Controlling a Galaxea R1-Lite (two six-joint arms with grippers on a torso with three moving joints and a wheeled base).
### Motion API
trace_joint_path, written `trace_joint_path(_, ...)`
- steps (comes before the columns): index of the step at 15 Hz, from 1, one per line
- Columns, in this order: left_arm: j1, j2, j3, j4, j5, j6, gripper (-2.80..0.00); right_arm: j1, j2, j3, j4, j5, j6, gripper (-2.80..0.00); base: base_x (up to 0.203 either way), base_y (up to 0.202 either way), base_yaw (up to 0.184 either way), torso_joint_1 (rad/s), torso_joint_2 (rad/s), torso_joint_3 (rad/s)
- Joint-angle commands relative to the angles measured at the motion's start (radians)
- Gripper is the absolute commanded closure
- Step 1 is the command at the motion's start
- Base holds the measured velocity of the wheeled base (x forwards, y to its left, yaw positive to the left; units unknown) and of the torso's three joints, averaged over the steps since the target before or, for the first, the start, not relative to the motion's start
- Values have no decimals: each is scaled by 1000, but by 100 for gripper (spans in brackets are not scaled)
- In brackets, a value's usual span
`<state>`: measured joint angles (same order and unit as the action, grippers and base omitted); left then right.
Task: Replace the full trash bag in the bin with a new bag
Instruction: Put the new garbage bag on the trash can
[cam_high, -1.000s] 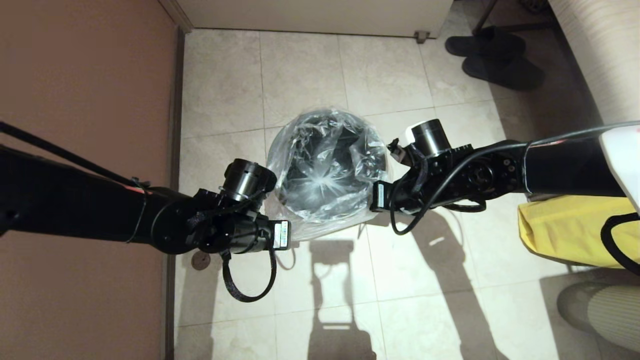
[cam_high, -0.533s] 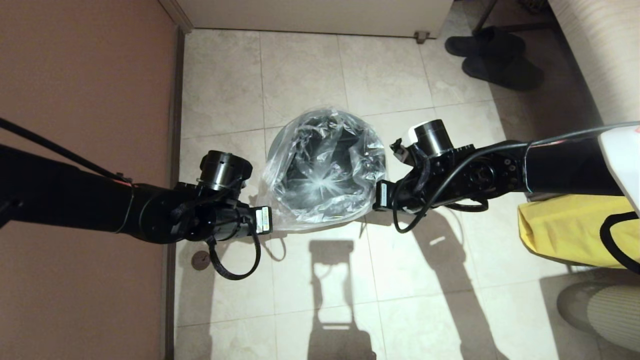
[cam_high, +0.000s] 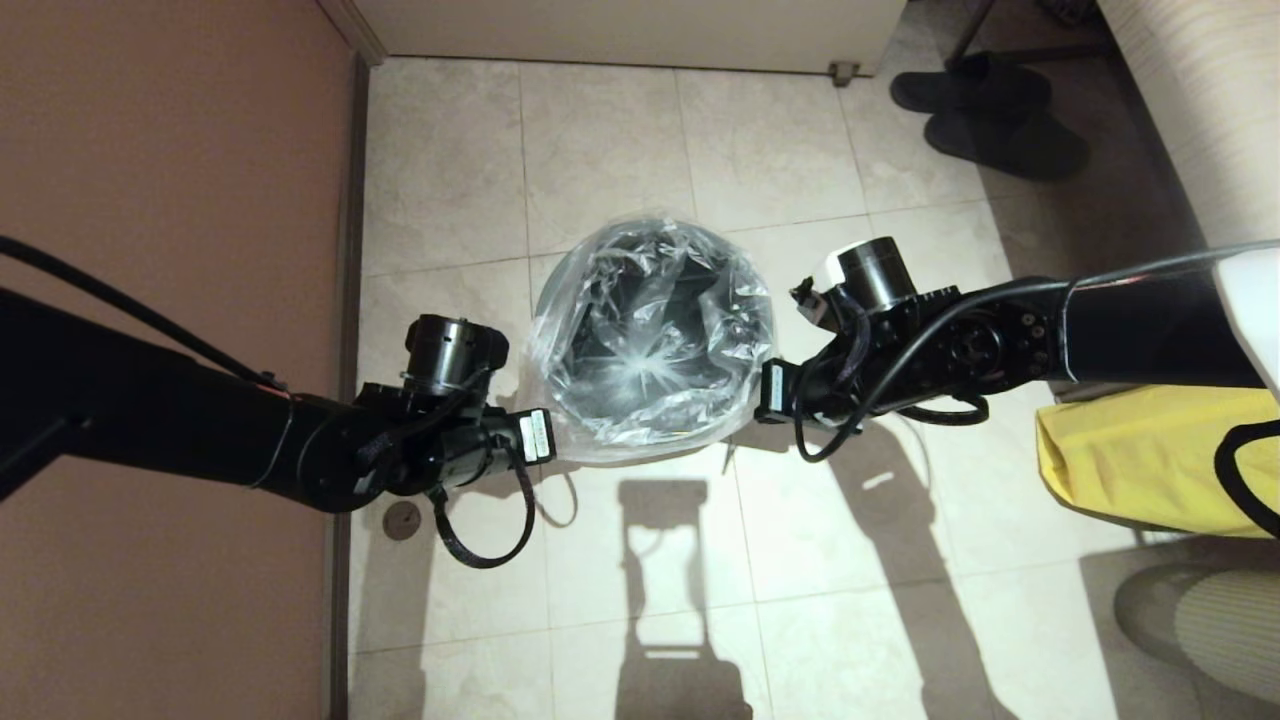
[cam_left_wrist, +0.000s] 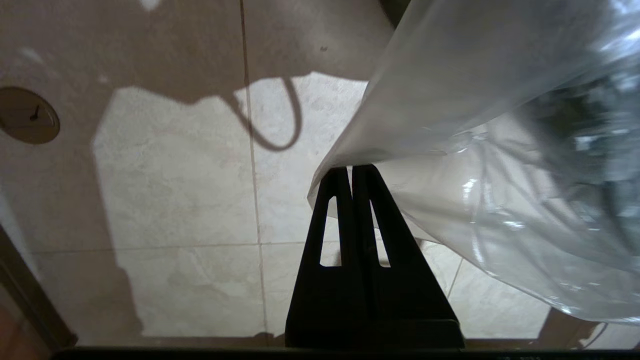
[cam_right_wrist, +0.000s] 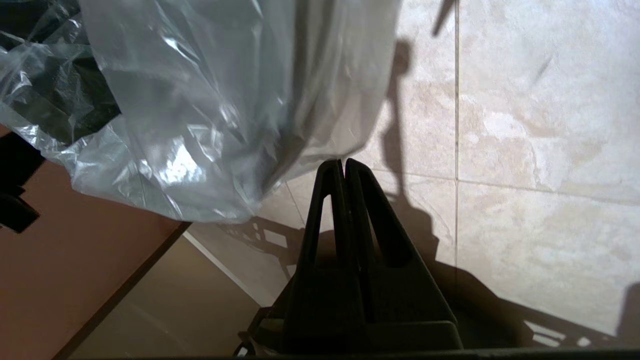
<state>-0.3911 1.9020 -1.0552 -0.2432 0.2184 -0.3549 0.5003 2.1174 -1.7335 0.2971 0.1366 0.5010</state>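
- The bin (cam_high: 655, 340), round and dark with a glossy black inside, stood on the tiled floor (cam_high: 620, 140) at the centre of the head view.
- The new bag (cam_high: 650, 345), clear and crinkled, lay draped over the bin's mouth and spilled past the rim toward 6 o'clock.
- The left gripper (cam_left_wrist: 352, 170) sat at about 8 o'clock of the bin, its jaws pressed together on a fold of the bag's edge, as the left wrist view showed.
- The right gripper (cam_right_wrist: 344, 162) sat at about 4 o'clock of the bin, its jaws likewise closed; the bag's edge met the fingertips there, and the film appeared pinched between them.
- Between the two grippers the bag hung stretched across the near side of the bin.
- A pair of dark slippers (cam_high: 985, 110) lay well apart from the bin, toward 1 o'clock.
- A yellow sheet (cam_high: 1130, 460) lay under the right arm, toward 4 o'clock of the bin.
- A brown wall (cam_high: 170, 150) ran along the floor at 9 o'clock, with a round floor fitting (cam_left_wrist: 27, 115) near its foot.
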Motion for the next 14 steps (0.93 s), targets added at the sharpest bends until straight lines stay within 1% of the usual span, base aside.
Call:
trace_joint_path(1,-4,-48,23,-14,2,-4,0,1,-70,34,27,2,7,0,0,0,0,0,0,0)
trace_joint_path(4,-8,-164,46,-18,1,-6,0,6,-152,95,64,1,8,0,0,0,0,0,0,0)
trace_joint_path(7,-15,-269,79,-17,1,-3,0,9,-226,159,69,-1,10,0,0,0,0,0,0,0)
trace_joint_path(8,-14,-290,74,-21,1,-1,0,8,-248,166,67,-5,11,0,0,0,0,0,0,0)
trace_joint_path(10,-15,-266,14,-18,1,0,0,9,-253,148,43,-6,25,0,0,0,0,0,0,0)
trace_joint_path(11,-20,-244,-35,-12,1,0,0,9,-245,134,11,-3,26,0,0,0,0,0,0,0)
trace_joint_path(14,-76,-154,-206,66,1,2,0,10,-202,107,-32,0,24,0,0,0,0,0,0,0)
